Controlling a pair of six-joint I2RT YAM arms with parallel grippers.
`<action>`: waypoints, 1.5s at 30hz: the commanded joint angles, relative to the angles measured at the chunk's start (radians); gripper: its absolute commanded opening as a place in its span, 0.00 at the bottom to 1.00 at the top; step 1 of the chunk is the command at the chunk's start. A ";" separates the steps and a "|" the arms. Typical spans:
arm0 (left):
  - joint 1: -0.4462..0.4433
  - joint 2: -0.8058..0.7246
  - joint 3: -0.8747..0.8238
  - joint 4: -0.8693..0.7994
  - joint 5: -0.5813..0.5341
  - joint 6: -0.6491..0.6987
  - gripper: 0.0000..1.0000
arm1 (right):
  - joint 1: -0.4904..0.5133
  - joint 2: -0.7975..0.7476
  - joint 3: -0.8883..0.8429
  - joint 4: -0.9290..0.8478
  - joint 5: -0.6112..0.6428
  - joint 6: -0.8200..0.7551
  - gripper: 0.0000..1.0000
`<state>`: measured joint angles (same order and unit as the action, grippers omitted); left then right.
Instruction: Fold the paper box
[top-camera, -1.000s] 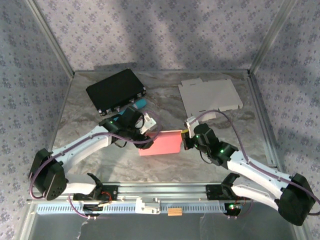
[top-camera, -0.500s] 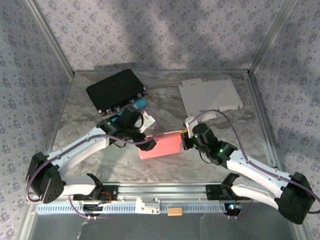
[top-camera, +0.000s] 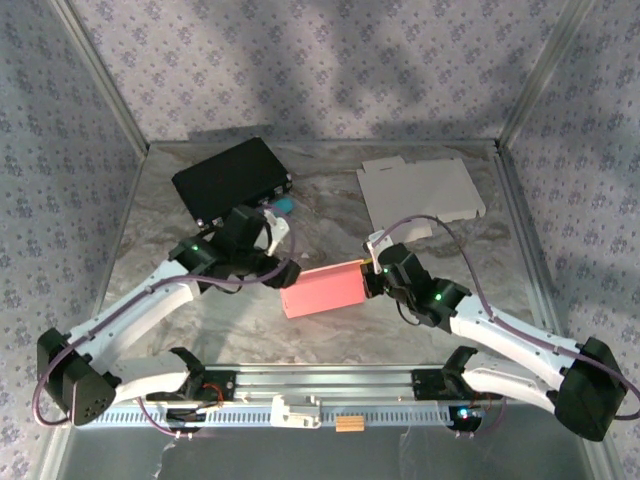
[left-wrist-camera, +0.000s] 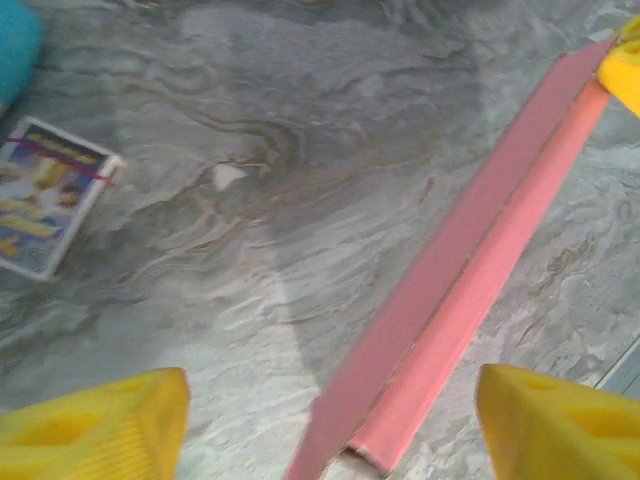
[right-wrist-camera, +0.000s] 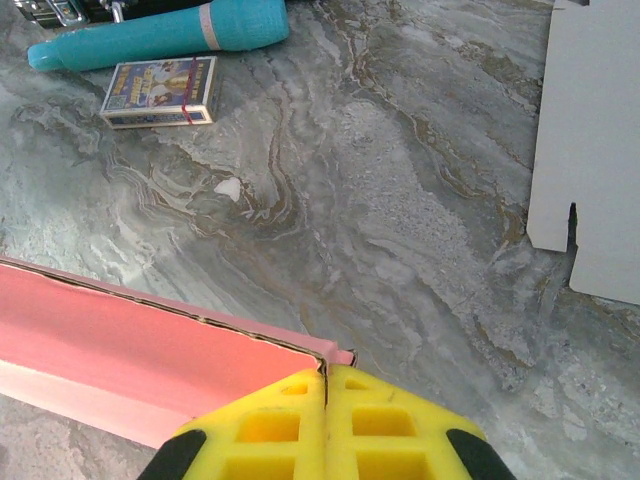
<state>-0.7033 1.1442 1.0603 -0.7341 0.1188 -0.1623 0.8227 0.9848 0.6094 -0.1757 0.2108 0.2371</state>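
— Where's the pink paper box (top-camera: 322, 289)?
— Mid-tabletop (top-camera: 330, 210), lying between the two arms.
— The right claw (right-wrist-camera: 325, 398)?
— Its yellow fingers are pressed together on the box's right corner.
— And the left claw (left-wrist-camera: 330, 425)?
— Fingers wide apart, straddling the box's left end and not touching it. A flat grey carton blank (top-camera: 420, 190) lies farther back.

The site was a robot test cell, not a home. Patterned backdrop walls (top-camera: 300, 60) hung on aluminium frame posts (top-camera: 101, 72) around a marble-print table (top-camera: 330, 200). The left arm (top-camera: 140, 300) and right arm (top-camera: 510, 335) stood bolted to a metal rail (top-camera: 330, 378).
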 joint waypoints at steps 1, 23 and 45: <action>0.025 -0.009 0.091 -0.230 -0.020 -0.139 0.68 | 0.007 0.005 0.027 -0.032 0.027 0.016 0.00; 0.084 0.162 0.129 -0.322 0.138 -0.095 0.46 | 0.003 0.016 0.027 -0.042 0.016 0.016 0.00; 0.082 0.236 0.153 -0.289 0.137 -0.068 0.27 | -0.002 0.022 0.027 -0.042 0.009 0.021 0.00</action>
<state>-0.6235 1.3655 1.1893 -1.0340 0.2432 -0.2443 0.8230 1.0004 0.6197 -0.1806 0.2142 0.2440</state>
